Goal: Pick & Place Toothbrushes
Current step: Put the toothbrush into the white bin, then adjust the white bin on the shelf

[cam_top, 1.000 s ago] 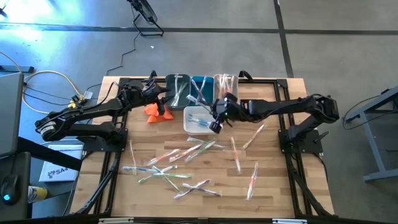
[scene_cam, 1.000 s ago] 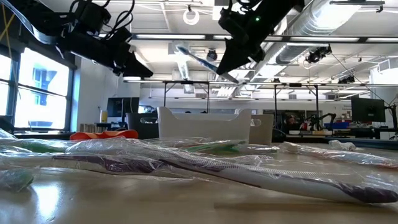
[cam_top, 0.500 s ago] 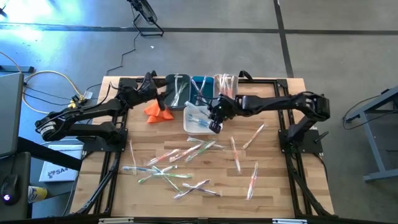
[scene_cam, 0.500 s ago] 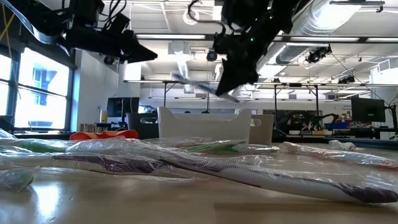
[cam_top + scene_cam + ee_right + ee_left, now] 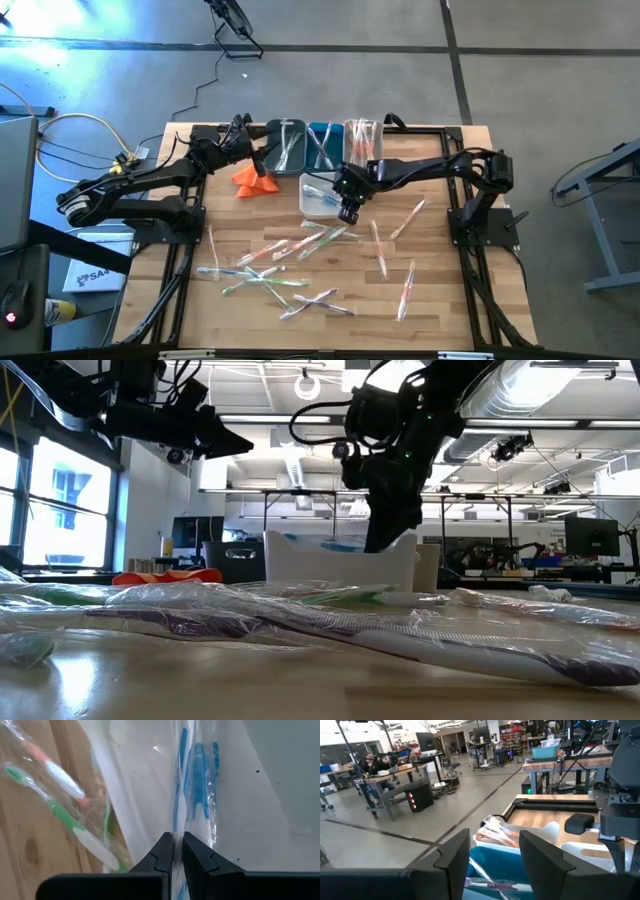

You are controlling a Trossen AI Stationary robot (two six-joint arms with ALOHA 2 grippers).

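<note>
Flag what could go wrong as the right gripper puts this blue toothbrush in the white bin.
The right gripper pinches the blue toothbrush through its wrapper, so it might slip early. Releasing near the white bin wall could drop it onto the table. The left gripper, open by the bins, is clear of the retreat path.

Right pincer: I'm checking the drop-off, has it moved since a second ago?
Yes. The right pincer, shut on a blue toothbrush, has come down toward the white bin in the low view.
</note>
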